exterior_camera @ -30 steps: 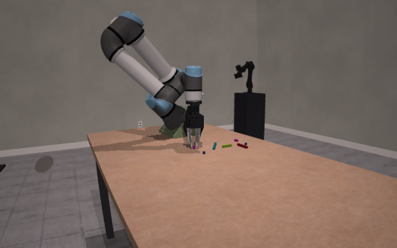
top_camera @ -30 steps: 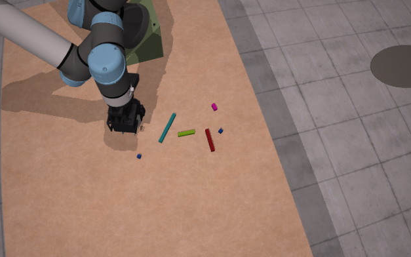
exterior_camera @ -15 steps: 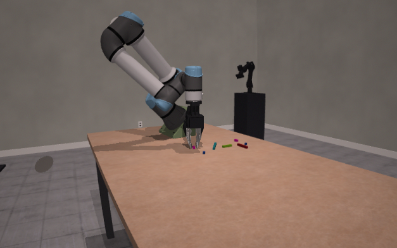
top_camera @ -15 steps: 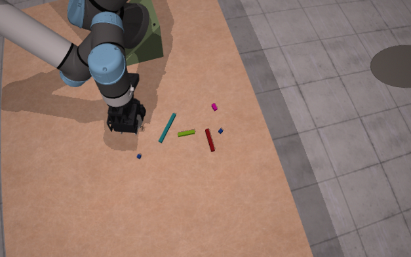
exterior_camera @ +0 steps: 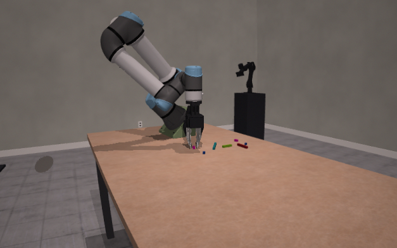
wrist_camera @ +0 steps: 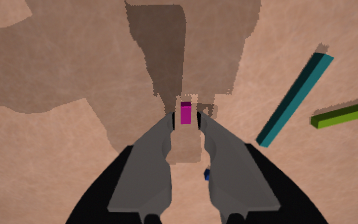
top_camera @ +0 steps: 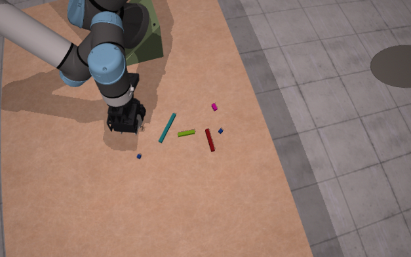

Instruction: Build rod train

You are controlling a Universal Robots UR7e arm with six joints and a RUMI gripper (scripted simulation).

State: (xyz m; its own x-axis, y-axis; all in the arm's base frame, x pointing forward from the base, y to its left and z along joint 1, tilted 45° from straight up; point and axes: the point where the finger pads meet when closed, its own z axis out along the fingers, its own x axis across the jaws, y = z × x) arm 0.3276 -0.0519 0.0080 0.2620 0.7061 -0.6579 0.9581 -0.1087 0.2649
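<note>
Fingers parted — magenta rod between, unclamped.

Pincer low, jaws slightly parted.

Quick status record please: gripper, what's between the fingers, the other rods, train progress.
gripper: low over the table, slightly open, gripping nothing
between fingers: magenta rod, gaps on both sides
other rods: turquoise, lime, red, second magenta, two blue
rod contacts: none touching
train: not started; lime lies alone, turquoise between it and the gripper
likely pairing: lime plus a magenta
</note>
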